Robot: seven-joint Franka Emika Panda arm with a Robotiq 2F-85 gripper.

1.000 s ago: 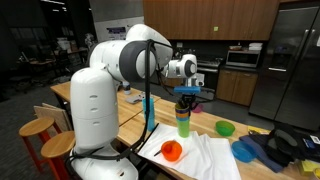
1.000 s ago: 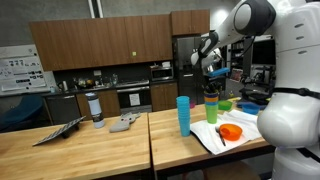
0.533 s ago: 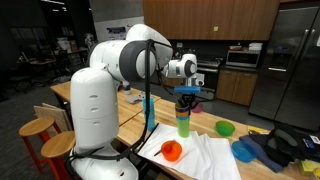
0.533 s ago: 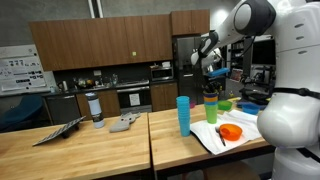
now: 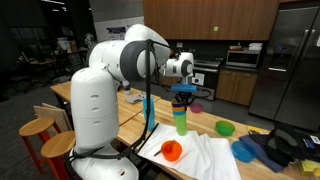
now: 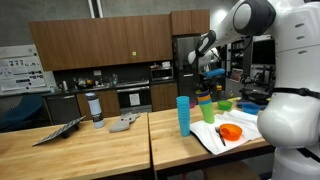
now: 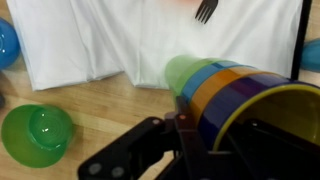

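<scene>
My gripper (image 5: pixel 181 97) is shut on the rim of a stack of nested cups (image 5: pixel 180 122), green at the bottom, then blue, orange, purple and yellow. It holds the stack tilted just above the white cloth (image 5: pixel 202 158). In the wrist view the stack (image 7: pixel 215 85) fills the right side, with one finger (image 7: pixel 185 130) outside the yellow rim and the other hidden inside. An exterior view shows the stack (image 6: pixel 204 110) under the gripper (image 6: pixel 205 92), right of a tall blue cup stack (image 6: pixel 183 115). An orange bowl (image 5: pixel 172 151) lies on the cloth.
A green bowl (image 5: pixel 225 128) and a blue bowl (image 5: pixel 245 150) sit on the wooden table beyond the cloth; both show in the wrist view, green bowl (image 7: pixel 36 133), blue bowl (image 7: pixel 5 42). A fork (image 7: pixel 205 10) lies on the cloth beside the orange bowl. Wooden stools (image 5: pixel 35 128) stand by the robot base.
The gripper has carried the cup stack a little sideways, leftward in both exterior views. Its grip is unchanged.
</scene>
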